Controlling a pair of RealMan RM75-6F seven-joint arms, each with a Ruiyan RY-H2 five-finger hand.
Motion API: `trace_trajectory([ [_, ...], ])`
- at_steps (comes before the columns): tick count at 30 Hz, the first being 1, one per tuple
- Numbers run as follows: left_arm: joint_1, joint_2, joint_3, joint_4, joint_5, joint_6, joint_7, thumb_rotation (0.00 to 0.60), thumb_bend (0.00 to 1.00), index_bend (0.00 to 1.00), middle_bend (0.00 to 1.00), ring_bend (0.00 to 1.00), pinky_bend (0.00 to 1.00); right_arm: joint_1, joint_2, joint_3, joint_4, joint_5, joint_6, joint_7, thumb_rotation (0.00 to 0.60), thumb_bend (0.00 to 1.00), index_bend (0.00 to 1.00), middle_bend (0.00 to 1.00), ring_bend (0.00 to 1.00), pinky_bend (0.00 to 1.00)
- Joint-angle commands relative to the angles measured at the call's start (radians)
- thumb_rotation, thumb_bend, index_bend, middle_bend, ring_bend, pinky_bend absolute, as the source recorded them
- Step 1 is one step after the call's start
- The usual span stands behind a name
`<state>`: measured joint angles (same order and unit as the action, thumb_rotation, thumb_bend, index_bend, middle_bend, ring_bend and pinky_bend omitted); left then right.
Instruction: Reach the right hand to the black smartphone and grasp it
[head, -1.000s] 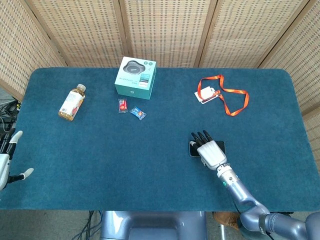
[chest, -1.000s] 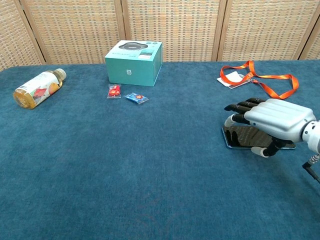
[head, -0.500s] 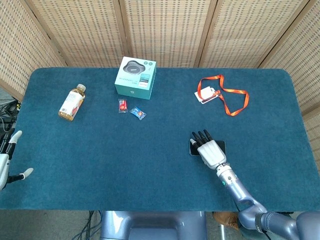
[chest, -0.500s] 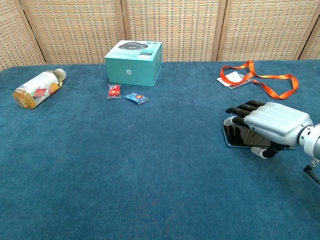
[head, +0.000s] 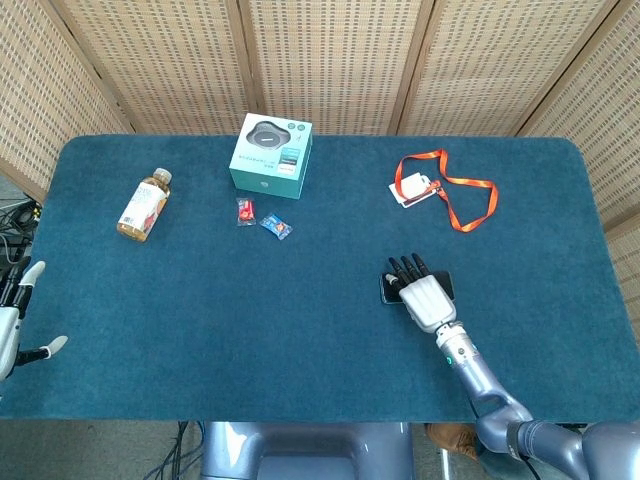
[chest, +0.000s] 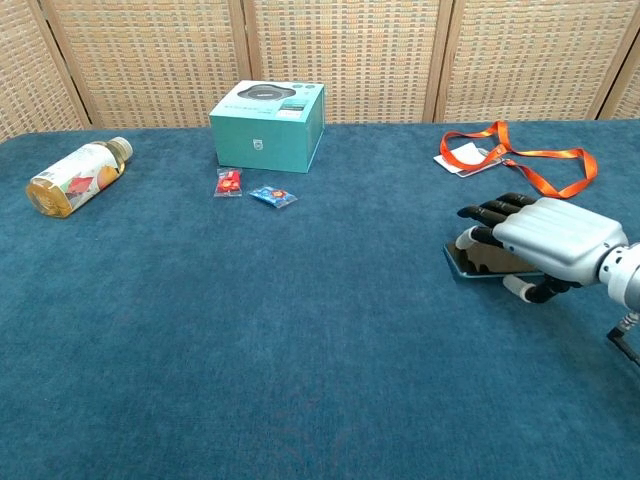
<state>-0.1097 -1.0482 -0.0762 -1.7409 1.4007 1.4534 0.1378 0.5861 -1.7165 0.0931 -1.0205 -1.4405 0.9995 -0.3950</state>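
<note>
The black smartphone (head: 386, 291) (chest: 477, 264) lies on the blue table at the near right, mostly covered by my right hand (head: 425, 298) (chest: 548, 240). The hand grips it, dark fingers draped over its top and the thumb tucked under its near edge. In the chest view the phone looks tilted, its near side raised off the cloth. My left hand (head: 15, 325) shows only in the head view, off the table's left edge, holding nothing with its fingers apart.
At the back left a teal box (head: 271, 152) (chest: 268, 125) stands, with two small candy packets (head: 246, 211) (head: 277, 226) in front of it. A juice bottle (head: 145, 204) (chest: 75, 177) lies at the far left. An orange lanyard with badge (head: 445, 188) (chest: 510, 158) lies behind the phone.
My right hand has closed on the phone and shifted slightly; the phone's near edge has tipped off the cloth. The left hand has stayed still.
</note>
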Motion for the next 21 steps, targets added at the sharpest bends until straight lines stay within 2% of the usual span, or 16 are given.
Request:
trace_trajectory([
  [1,0.000,0.000,-0.001,0.000,-0.001,0.000,-0.001,0.600,0.00,0.00,0.00,0.00,0.00,0.003,0.001,0.008,0.005,0.002,0.010,0.012,0.600,0.81,0.36,0.00,0.00,0.00],
  [6,-0.003,0.000,-0.001,0.001,-0.005,-0.005,-0.001,0.600,0.00,0.00,0.00,0.00,0.00,0.009,0.019,0.030,-0.005,0.007,0.032,0.036,0.600,0.86,0.37,0.00,0.00,0.00],
  [13,-0.003,0.001,-0.002,0.000,-0.007,-0.006,-0.001,0.600,0.00,0.00,0.00,0.00,0.00,0.043,0.044,0.078,-0.018,0.047,0.006,0.028,0.600,0.85,0.37,0.00,0.00,0.00],
  [21,-0.007,0.003,-0.004,-0.002,-0.014,-0.014,-0.004,0.600,0.00,0.00,0.00,0.00,0.00,0.124,0.069,0.140,-0.014,0.130,-0.089,-0.094,0.600,0.78,0.36,0.00,0.00,0.00],
])
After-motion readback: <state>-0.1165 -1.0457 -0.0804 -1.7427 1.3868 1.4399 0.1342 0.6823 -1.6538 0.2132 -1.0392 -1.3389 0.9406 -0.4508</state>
